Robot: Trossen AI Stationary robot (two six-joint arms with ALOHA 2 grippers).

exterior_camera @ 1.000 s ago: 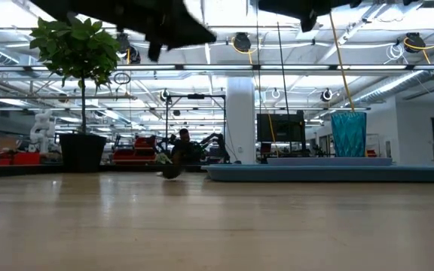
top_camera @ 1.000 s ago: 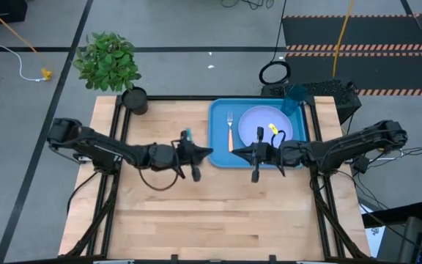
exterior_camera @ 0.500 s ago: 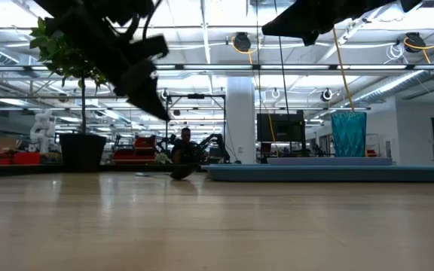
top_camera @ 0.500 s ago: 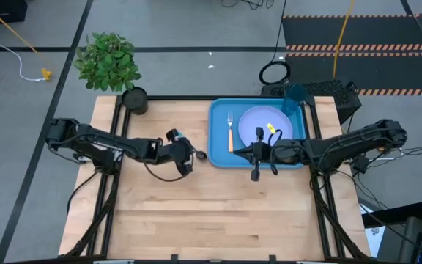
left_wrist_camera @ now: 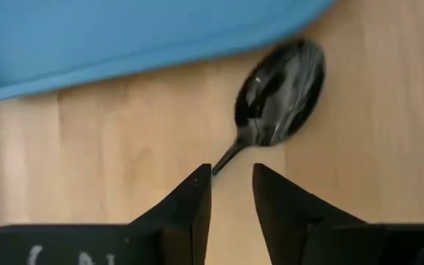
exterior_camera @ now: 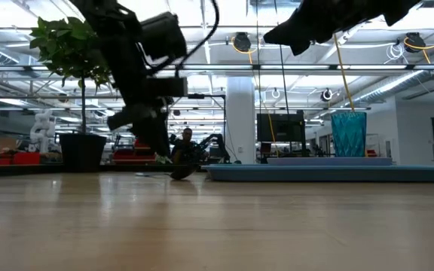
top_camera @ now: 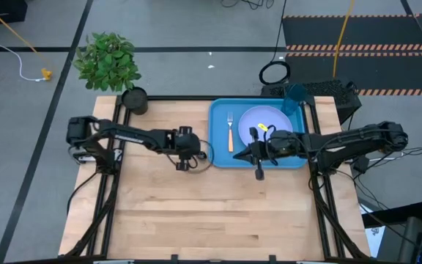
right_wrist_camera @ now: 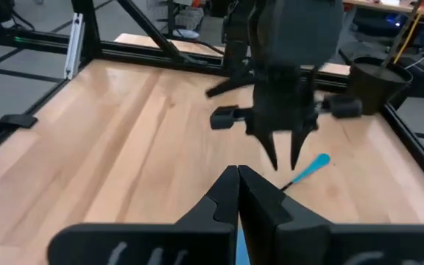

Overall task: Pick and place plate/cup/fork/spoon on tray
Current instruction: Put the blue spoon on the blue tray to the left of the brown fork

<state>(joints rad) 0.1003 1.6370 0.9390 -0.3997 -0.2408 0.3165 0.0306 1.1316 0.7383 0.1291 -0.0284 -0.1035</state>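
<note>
Wooden bench: spread left end effector is straddling blue-handled dark metal spoon beside bright blue tray; centre before pinching.

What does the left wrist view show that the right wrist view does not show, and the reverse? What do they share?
Only the left wrist view shows the dark bowl of the spoon, lying on the table close beside the rim of the tray.

Only the right wrist view shows the spoon's light blue handle, the black pot, and the right gripper, shut and empty.

Both show the left gripper, open, poised over the spoon's neck.
</note>
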